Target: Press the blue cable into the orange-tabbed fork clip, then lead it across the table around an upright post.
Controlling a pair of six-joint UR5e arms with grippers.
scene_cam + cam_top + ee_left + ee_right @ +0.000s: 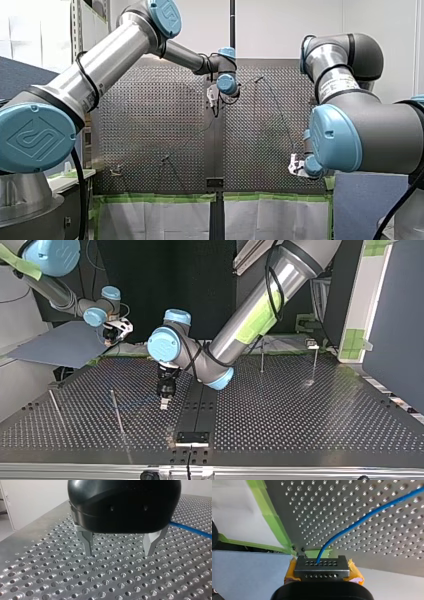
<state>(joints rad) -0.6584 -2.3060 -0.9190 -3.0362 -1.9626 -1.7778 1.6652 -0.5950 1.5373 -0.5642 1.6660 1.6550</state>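
Left wrist view: my left gripper (119,554), black with 2 metal fingers (86,542), stands with its jaws wide apart and nothing between them. Both tips sit low over the perforated table (62,580); whether they touch it cannot be told. The blue cable (192,529) lies flat on the table behind this gripper and off to one side, apart from both fingers.

Right wrist view: my right gripper (322,567) is closed. Its yellow pads (354,573) flank a grey perforated finger block (322,573), and the blue cable runs out from the middle of that block, so the grip is clamped on the cable's end. From there the cable curves away across the table's holes. Green tape (269,512) lines the table edge ahead of and beside this gripper, which sits at that taped edge.

Top view: my left arm enters from 1 o'clock, and its gripper points straight down at the table, just at 9 o'clock of the black centre strip (200,400). 1 thin upright post (116,412) stands at 8 o'clock of that gripper, near it. A second post (262,356) stands at 2 o'clock of it, well apart. My right gripper hangs at 10 o'clock of my left gripper, at the table's far edge.
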